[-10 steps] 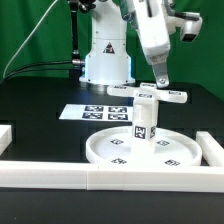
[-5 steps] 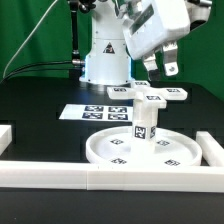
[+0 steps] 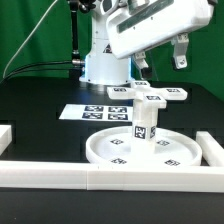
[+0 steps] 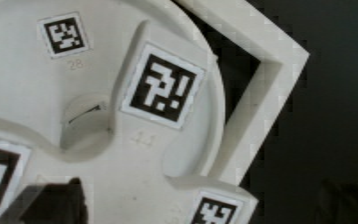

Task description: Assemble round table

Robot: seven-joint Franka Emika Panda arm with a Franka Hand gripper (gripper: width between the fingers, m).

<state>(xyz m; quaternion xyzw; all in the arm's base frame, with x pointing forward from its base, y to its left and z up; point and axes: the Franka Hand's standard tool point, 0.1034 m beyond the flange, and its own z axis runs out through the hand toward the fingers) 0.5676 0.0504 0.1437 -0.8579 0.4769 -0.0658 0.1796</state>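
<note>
Hovering high with claw point(image 3: 163, 62) spread and empty, seems mid foot-fitting: white cross-shaped plastic foot point(image 3: 152, 97) atop short cylindrical leg point(image 3: 145, 122) upright on large rimmed round disc point(image 3: 105, 150); next calls for regrasping the foot.

Exterior camera sits beyond the near rail point(image 3: 60, 178), slightly raised, facing across to the robot base point(image 3: 105, 62) at the far side. Wrist camera is in tight, frame filled mostly by the cross-shaped foot over the round disc point(image 4: 105, 110), parts both views share point(image 3: 105, 148).

Free air above foot point(image 3: 152, 97), rail point(image 3: 110, 177) fronting disc point(image 3: 105, 150)
</note>
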